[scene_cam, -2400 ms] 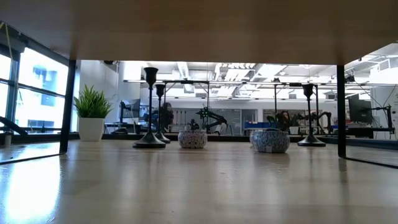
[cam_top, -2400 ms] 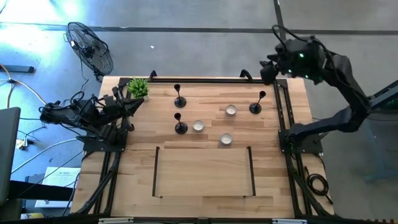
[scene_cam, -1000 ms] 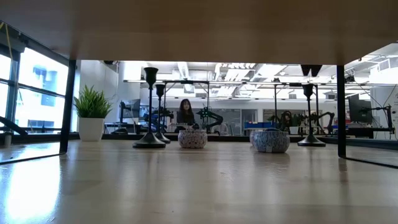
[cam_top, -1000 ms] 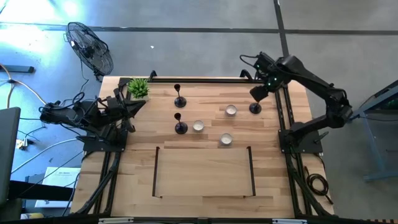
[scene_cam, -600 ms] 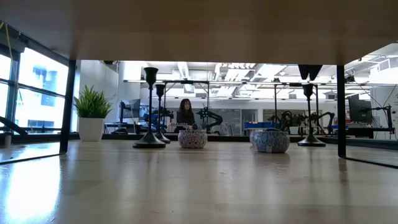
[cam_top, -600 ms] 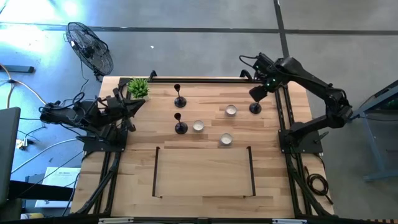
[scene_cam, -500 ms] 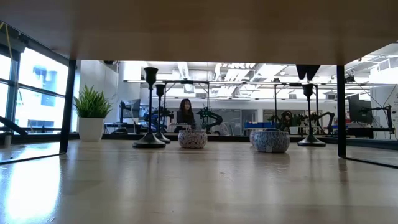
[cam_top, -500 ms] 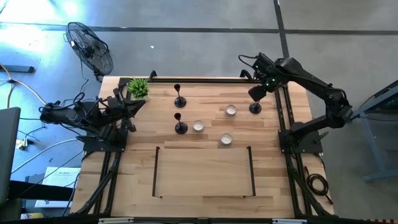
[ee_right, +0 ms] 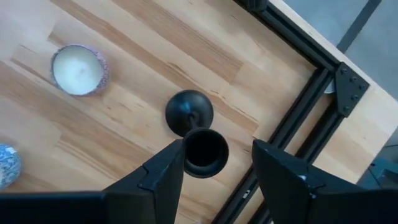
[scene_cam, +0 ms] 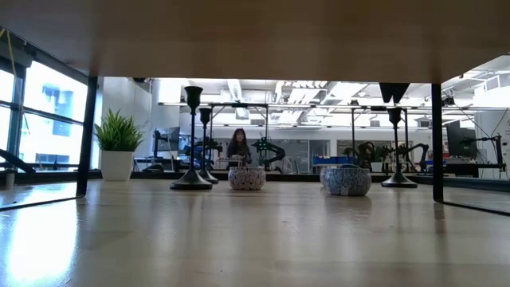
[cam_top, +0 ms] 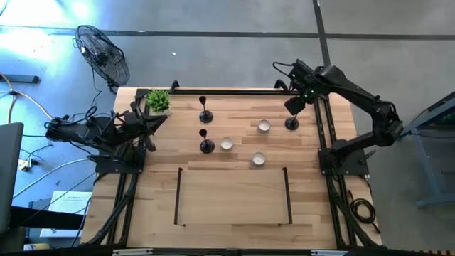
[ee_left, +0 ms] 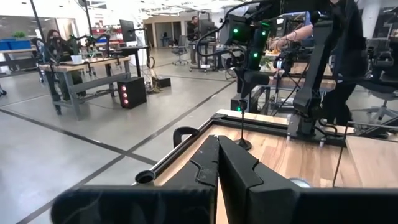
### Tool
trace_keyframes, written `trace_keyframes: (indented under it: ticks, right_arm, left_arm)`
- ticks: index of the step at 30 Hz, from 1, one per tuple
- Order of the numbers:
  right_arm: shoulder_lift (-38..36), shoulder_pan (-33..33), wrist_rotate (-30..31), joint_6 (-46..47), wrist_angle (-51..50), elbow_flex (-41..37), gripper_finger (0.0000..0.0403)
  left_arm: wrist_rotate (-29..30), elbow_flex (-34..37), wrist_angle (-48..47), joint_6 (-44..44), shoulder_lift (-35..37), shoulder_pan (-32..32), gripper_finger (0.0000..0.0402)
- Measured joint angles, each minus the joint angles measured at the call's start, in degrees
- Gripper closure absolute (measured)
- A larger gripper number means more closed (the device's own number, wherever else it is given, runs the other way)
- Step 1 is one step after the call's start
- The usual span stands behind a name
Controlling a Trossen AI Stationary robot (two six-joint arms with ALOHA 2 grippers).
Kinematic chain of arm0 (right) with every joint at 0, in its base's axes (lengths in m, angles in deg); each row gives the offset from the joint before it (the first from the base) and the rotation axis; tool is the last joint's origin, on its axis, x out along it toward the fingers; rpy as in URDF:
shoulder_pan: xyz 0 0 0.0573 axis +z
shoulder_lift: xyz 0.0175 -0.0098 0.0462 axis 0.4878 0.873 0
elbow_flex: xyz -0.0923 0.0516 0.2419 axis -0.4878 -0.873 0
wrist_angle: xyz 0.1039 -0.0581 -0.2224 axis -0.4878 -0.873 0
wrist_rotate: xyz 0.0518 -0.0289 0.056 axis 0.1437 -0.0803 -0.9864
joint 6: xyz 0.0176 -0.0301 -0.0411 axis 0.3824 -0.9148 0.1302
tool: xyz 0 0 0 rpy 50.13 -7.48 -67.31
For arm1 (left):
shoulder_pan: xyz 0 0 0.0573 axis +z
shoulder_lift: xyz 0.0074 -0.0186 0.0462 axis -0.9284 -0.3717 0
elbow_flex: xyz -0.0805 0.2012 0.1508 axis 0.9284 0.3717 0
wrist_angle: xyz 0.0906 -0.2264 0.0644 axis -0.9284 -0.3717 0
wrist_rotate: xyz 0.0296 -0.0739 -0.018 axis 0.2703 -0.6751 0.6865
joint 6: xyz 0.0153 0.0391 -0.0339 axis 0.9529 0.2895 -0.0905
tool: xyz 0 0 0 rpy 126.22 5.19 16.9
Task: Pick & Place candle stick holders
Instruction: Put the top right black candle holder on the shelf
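Three black candle stick holders stand upright on their round bases on the wooden table (cam_top: 234, 206): one far left (cam_top: 205, 114), one nearer (cam_top: 206, 142), one at the far right (cam_top: 291, 123). My right gripper (cam_top: 291, 107) hangs open, pointing down over the right holder. In the right wrist view its fingers stand on either side of the cup top (ee_right: 206, 152), with the base (ee_right: 189, 112) below. In the low view the fingertips (scene_cam: 394, 92) hang just above the cup (scene_cam: 394, 115). My left gripper (cam_top: 151, 119) waits shut at the table's left edge.
Three small candles in pots (cam_top: 264, 126), (cam_top: 227, 144), (cam_top: 257, 159) stand between the holders. A green potted plant (cam_top: 158, 99) is at the far left corner. A black-edged rectangle (cam_top: 233, 195) marks the near middle. Black frame rails (ee_right: 298, 124) run beside the right holder.
My right gripper has come down over the right holder, its fingertips dropping well down toward the cup top. The gap between its fingers is unchanged, and the holders have not moved.
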Motion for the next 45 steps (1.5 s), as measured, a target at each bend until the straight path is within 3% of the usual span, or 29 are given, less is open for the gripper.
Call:
trace_keyframes:
  ticks: [32, 38, 45]
  right_arm:
    - [0.0, 0.4, -8.6, -1.2, 1.5, 0.0, 0.0218]
    - [0.0, 0.4, -8.4, -1.1, 1.4, 0.0, 0.0218]
    - [0.0, 0.4, -3.2, 0.2, 0.9, 0.0, 0.0218]
  left_arm:
    - [-0.1, 0.0, -2.7, -0.1, 0.0, 0.0, 0.0401]
    - [-0.1, 0.0, -3.0, -0.1, 0.0, 0.0, 0.0401]
    - [-0.1, 0.0, -3.0, -0.2, 0.0, 0.0, 0.0401]
